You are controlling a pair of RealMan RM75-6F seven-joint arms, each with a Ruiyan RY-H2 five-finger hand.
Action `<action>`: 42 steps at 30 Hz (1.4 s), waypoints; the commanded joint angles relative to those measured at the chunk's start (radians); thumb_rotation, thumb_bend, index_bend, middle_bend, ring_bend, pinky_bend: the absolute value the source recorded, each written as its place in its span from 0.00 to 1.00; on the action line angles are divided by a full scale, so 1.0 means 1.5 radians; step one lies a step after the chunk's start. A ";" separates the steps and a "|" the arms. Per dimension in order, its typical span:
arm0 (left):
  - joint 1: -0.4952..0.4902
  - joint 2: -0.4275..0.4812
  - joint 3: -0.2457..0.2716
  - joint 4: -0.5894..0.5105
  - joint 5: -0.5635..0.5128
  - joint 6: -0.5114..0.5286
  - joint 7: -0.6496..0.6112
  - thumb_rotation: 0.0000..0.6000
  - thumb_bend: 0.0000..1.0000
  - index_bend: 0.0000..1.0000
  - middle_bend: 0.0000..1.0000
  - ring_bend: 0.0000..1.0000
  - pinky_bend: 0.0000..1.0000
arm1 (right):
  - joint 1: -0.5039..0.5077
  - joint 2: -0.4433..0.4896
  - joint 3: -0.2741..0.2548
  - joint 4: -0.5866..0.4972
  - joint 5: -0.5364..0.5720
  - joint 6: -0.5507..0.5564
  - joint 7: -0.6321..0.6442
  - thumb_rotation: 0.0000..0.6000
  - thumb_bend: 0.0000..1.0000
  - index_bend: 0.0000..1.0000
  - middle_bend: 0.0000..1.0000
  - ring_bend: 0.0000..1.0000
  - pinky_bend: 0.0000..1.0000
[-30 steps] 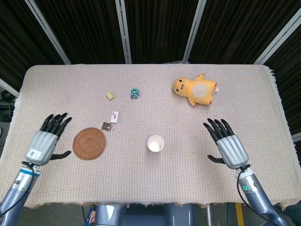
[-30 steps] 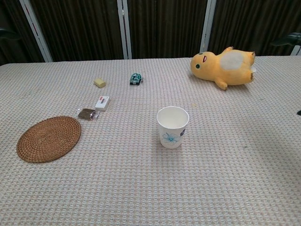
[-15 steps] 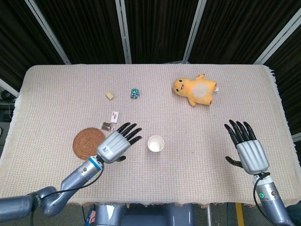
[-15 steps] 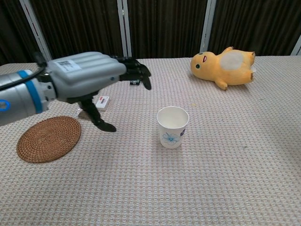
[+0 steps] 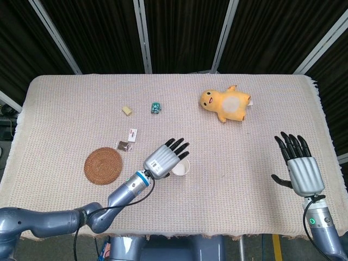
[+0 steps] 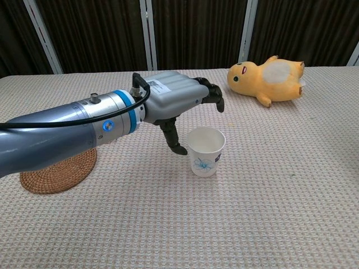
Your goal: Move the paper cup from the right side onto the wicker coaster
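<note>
Left hand hovered released beside paper cup, thumb near rim; risk: a careless closure could tip the light cup.

table: beige woven cloth | backdrop: dark curtain, pale poles

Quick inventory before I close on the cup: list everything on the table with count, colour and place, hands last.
paper cup: 1, white with blue print, upright, table centre
wicker coaster: 1, brown, front left
plush toy: 1, yellow-orange, lying far right
toy car: 1, teal, far centre-left
block: 1, pale yellow, left of the car
small packets: 2, one white, one dark, behind the coaster
tablecloth: 1, beige woven
left hand: 1, grey and black, fingers spread beside the cup
right hand: 1, open, right edge
</note>
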 commanded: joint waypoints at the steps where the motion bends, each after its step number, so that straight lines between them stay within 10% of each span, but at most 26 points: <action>1: -0.016 -0.016 -0.003 0.017 -0.023 -0.014 -0.007 1.00 0.00 0.22 0.10 0.10 0.21 | -0.001 0.000 0.002 0.002 0.002 0.000 -0.001 1.00 0.00 0.00 0.00 0.00 0.00; 12: -0.053 -0.052 0.004 0.051 -0.082 -0.012 0.009 1.00 0.02 0.42 0.40 0.32 0.42 | -0.003 -0.005 0.013 0.014 0.009 0.003 -0.003 1.00 0.00 0.00 0.00 0.00 0.00; 24: -0.060 -0.021 0.001 0.002 -0.111 0.038 0.020 1.00 0.03 0.44 0.43 0.34 0.43 | -0.004 0.000 0.018 0.014 0.006 0.003 0.006 1.00 0.00 0.00 0.00 0.00 0.00; 33: 0.001 0.157 0.021 -0.160 -0.134 0.115 0.059 1.00 0.03 0.45 0.43 0.34 0.43 | -0.008 0.003 0.012 0.000 -0.013 0.010 0.004 1.00 0.00 0.00 0.00 0.00 0.00; 42: 0.124 0.336 0.115 -0.230 -0.099 0.140 -0.074 1.00 0.03 0.45 0.42 0.34 0.44 | -0.009 0.001 0.006 -0.011 -0.026 0.009 -0.004 1.00 0.00 0.00 0.00 0.00 0.00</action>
